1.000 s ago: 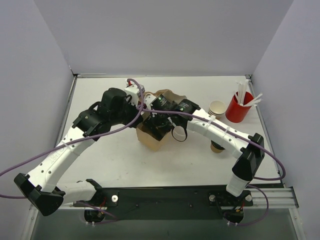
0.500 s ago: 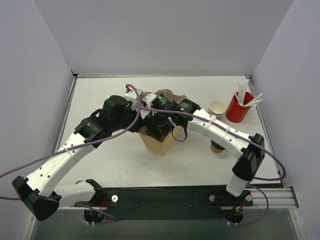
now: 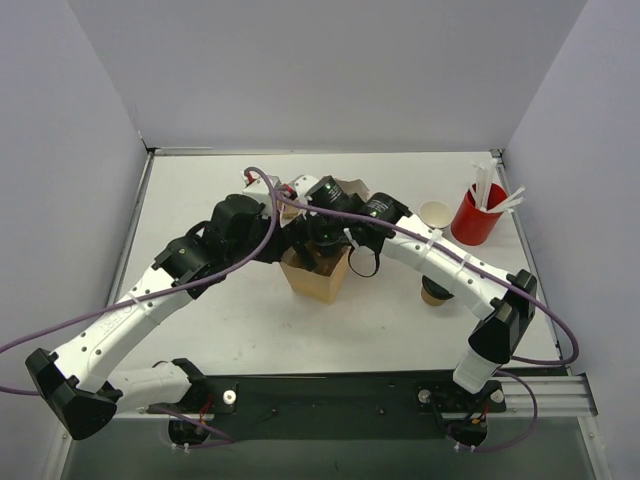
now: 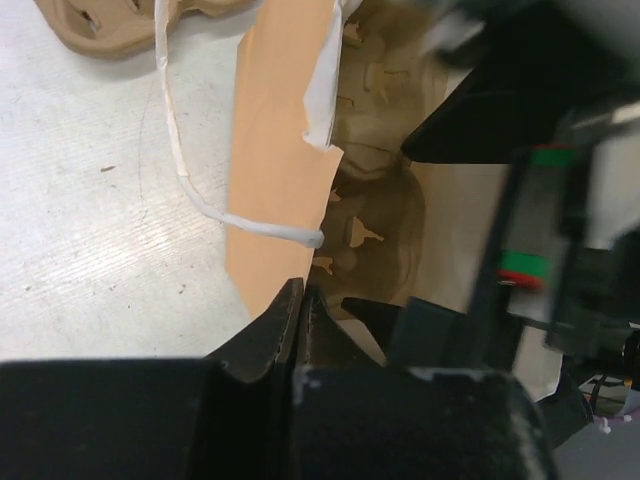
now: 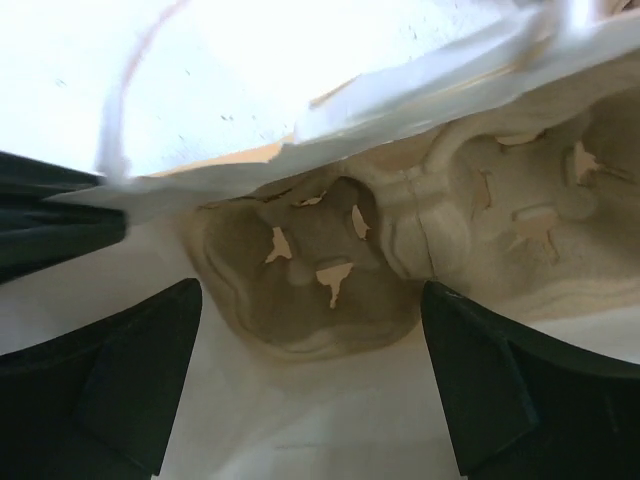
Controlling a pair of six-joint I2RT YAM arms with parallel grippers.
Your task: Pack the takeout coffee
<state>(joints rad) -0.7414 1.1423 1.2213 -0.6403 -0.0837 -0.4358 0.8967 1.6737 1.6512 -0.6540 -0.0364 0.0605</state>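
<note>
A brown paper bag (image 3: 320,278) stands open at mid table with a pulp cup carrier (image 5: 330,270) lying in its bottom. My left gripper (image 4: 300,312) is shut on the bag's left wall (image 4: 280,170), seen at the bag's left rim in the top view (image 3: 291,251). My right gripper (image 5: 315,385) is open and empty inside the bag's mouth (image 3: 326,243), above an empty carrier pocket. One brown takeout coffee cup (image 3: 432,294) stands on the table to the right, mostly hidden under my right arm.
A second pulp carrier (image 3: 350,188) lies behind the bag. Pale cream cups (image 3: 435,212) and a red cup with white straws (image 3: 477,214) stand at the back right. The bag's white paper handle (image 4: 190,190) hangs outside its wall.
The bag has stood more upright. My left gripper stayed nearly in place, and my right gripper rose a little in the bag's mouth.
</note>
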